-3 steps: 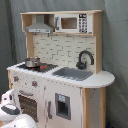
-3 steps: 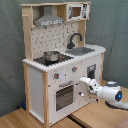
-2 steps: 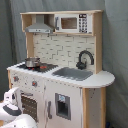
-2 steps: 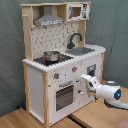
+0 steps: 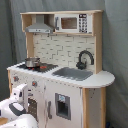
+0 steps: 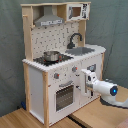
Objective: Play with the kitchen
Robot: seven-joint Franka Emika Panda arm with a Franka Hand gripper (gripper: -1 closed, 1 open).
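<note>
The kitchen (image 5: 75, 90) is a tall white and light-wood toy set with a hood (image 5: 40, 27), a small microwave (image 5: 72, 22), a black faucet (image 5: 85, 57) and a grey sink (image 5: 72, 73). A small metal pot (image 6: 50, 56) stands on the black stovetop (image 6: 60, 59). Two knobs (image 6: 56, 76) sit above the oven door (image 6: 65, 95). My gripper (image 6: 85, 78) is at the kitchen's front, level with the panel right of the oven in the second exterior view. In the first exterior view the gripper (image 5: 21, 94) sits low on the first exterior view's left, in front of the oven.
A grey curtain (image 5: 115, 45) hangs behind the kitchen. The kitchen stands on a wooden table top (image 6: 20, 117). A cabinet door with a dark inset (image 5: 62, 106) is beside the oven. My white arm (image 6: 107, 90) reaches in from the second exterior view's right.
The gripper has moved closer to the kitchen's front and slightly upward. The kitchen and pot have not moved.
</note>
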